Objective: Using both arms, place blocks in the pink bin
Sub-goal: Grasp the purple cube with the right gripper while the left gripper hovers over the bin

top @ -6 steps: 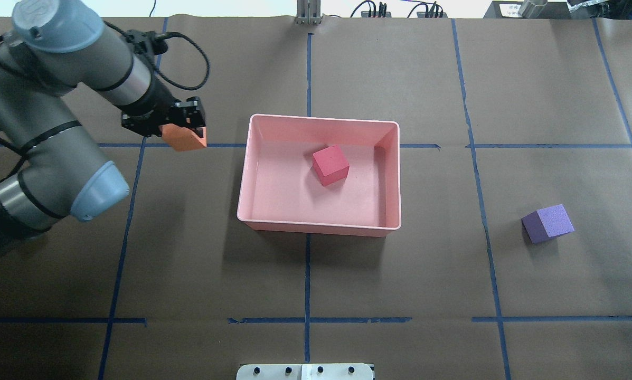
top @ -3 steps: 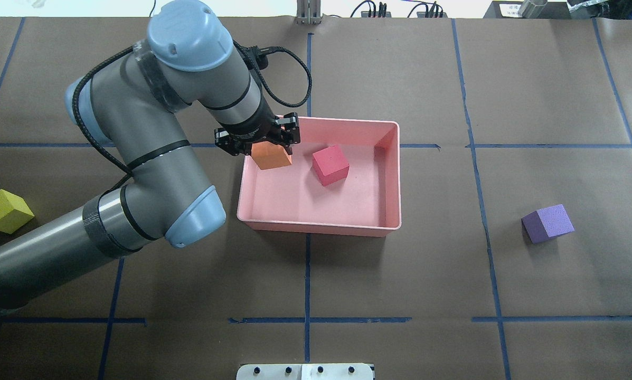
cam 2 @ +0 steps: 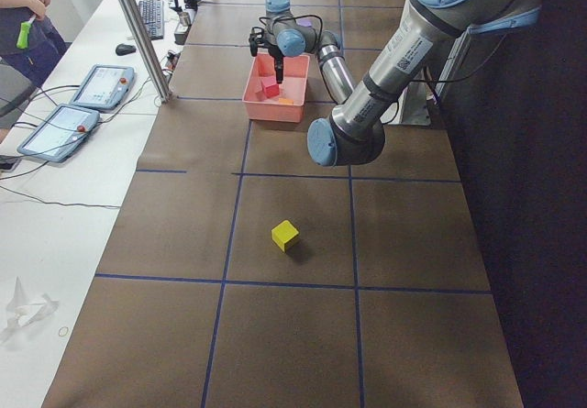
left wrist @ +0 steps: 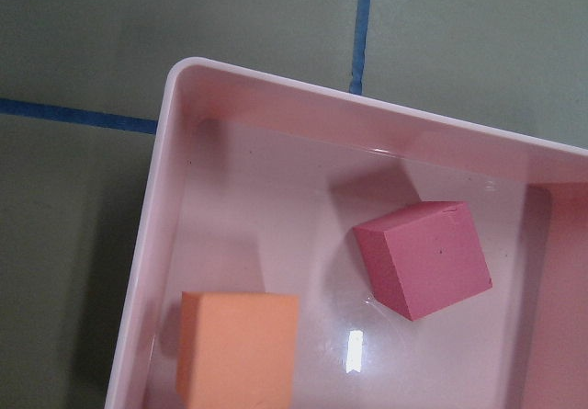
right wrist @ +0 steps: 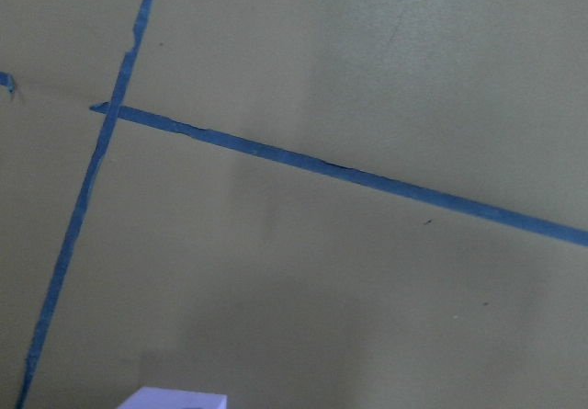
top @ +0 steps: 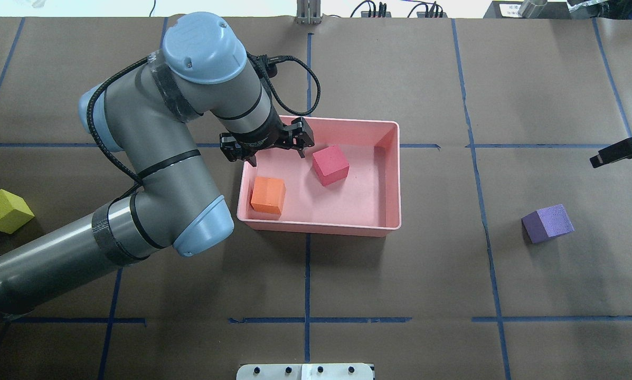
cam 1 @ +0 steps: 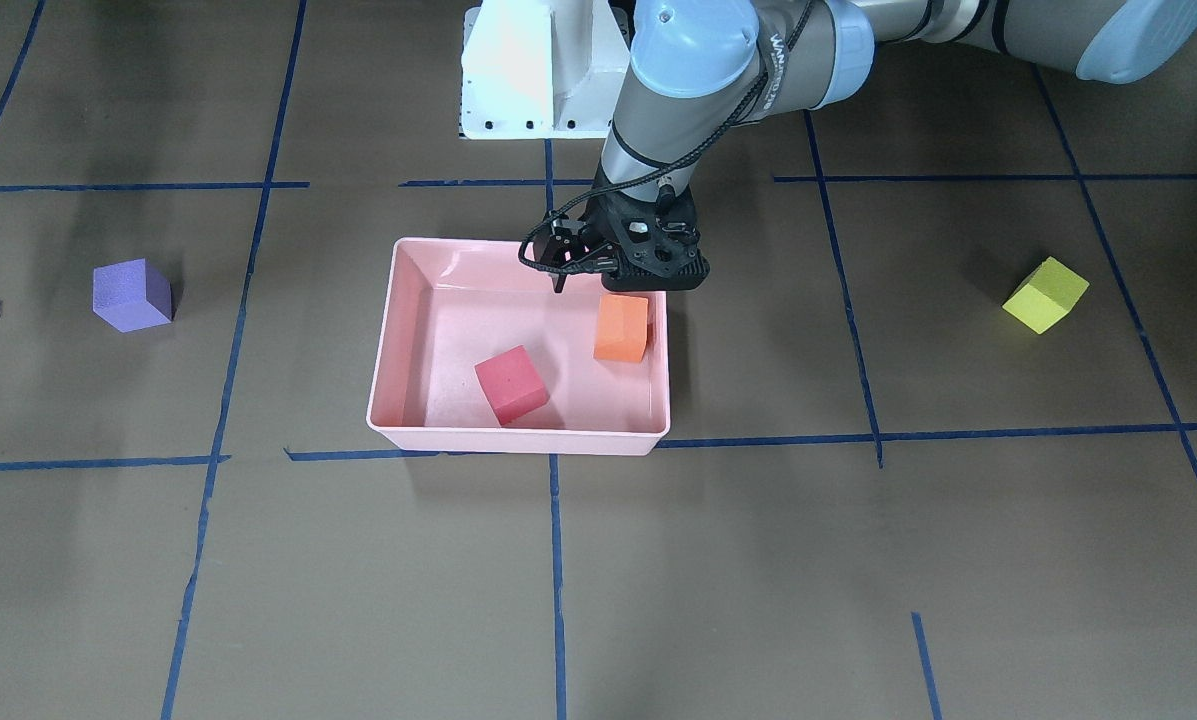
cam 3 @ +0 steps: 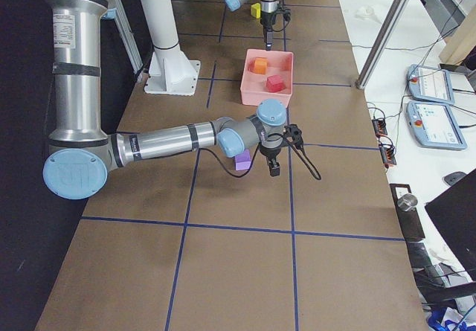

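The pink bin (top: 321, 228) sits mid-table and holds the red block (top: 330, 165) and the orange block (top: 267, 195), which rests flat in its near-left corner. My left gripper (top: 273, 150) is open and empty above the bin's far-left part; its wrist view shows the orange block (left wrist: 237, 349) and the red block (left wrist: 423, 257) below. The purple block (top: 548, 223) lies on the table to the right. My right gripper (top: 619, 122) enters at the right edge, its fingers apart, beyond the purple block. The yellow-green block (top: 4, 211) lies far left.
Brown paper with blue tape lines covers the table. The white pedestal base (cam 1: 528, 70) stands on the robot's side of the bin. Operator tablets (cam 2: 78, 105) lie on the side bench.
My left gripper carried the orange block from the left over the bin, opened and let it drop into the bin. My right gripper has come into view at the right edge.
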`<control>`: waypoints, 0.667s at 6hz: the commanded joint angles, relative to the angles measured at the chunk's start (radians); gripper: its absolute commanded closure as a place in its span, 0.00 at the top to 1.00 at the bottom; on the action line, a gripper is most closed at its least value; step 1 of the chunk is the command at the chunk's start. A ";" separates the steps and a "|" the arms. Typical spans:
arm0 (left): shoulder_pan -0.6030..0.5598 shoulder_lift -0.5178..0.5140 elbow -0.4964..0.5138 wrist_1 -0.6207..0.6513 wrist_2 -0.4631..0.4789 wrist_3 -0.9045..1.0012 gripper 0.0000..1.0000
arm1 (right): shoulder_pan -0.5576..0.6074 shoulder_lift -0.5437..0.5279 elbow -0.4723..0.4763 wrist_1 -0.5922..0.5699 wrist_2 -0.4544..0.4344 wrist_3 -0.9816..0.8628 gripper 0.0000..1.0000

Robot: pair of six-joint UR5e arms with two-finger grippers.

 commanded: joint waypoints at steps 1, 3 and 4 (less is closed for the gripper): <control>0.001 0.013 -0.001 -0.002 0.000 0.000 1.00 | -0.145 -0.054 0.013 0.165 -0.090 0.212 1.00; 0.001 0.015 -0.001 -0.003 0.000 0.000 1.00 | -0.248 -0.051 0.043 0.164 -0.171 0.322 1.00; 0.001 0.016 -0.001 -0.003 0.000 0.000 1.00 | -0.270 -0.054 0.042 0.162 -0.185 0.323 1.00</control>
